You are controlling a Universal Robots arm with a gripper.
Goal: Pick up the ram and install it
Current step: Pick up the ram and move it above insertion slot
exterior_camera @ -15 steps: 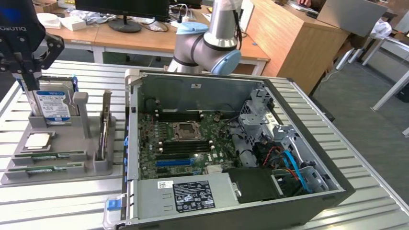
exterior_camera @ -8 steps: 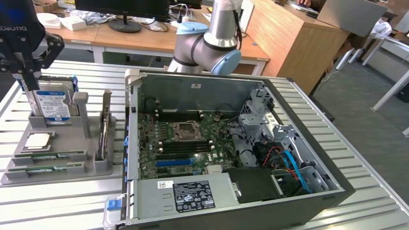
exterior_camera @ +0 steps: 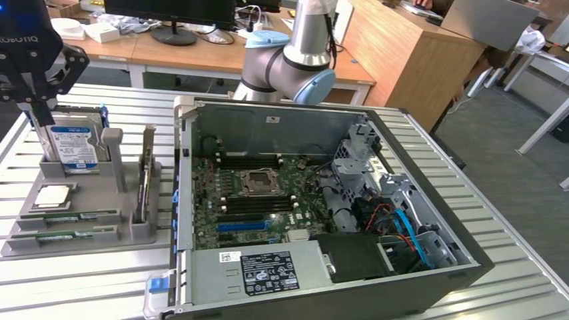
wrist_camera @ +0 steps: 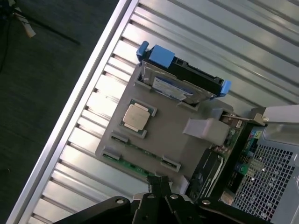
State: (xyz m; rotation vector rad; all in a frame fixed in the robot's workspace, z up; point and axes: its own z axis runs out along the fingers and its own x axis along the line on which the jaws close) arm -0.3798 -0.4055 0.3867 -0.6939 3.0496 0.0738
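**A:** Where is the ram [exterior_camera: 62, 235]?

**B:** It lies flat in a slot of the grey holder [exterior_camera: 133, 230], at the near corner on the exterior view's left. A second ram stick [exterior_camera: 69, 217] lies parallel in the slot just beside it. Both are narrow and green, with a pale label.

**A:** Does the gripper [wrist_camera: 158, 181] have it?

**B:** No. Its fingers are pressed together with nothing between them. In the wrist view their tips sit over the holder's edge where the green sticks lie. In the exterior view the gripper hangs above the holder's far end, by the hard drive, so it is apart from the ram.

**A:** What else sits in the holder?

**B:** The square silver processor [exterior_camera: 53, 195] lies flat just behind the sticks. The blue-labelled hard drive [exterior_camera: 76, 143] stands upright at the far end. A thin card [exterior_camera: 144, 177] stands on edge along the side facing the computer.

**A:** And the computer?

**B:** The computer case [exterior_camera: 400, 300] lies open on the slatted metal table [exterior_camera: 89, 287], just beside the holder on the exterior view's right. Its motherboard [exterior_camera: 209, 200] faces up, with the processor socket [exterior_camera: 260, 180] in the middle and long dark memory slots [exterior_camera: 253, 162] on either side. The ram is not yet in any of them. The arm [exterior_camera: 302, 60] rises behind the case
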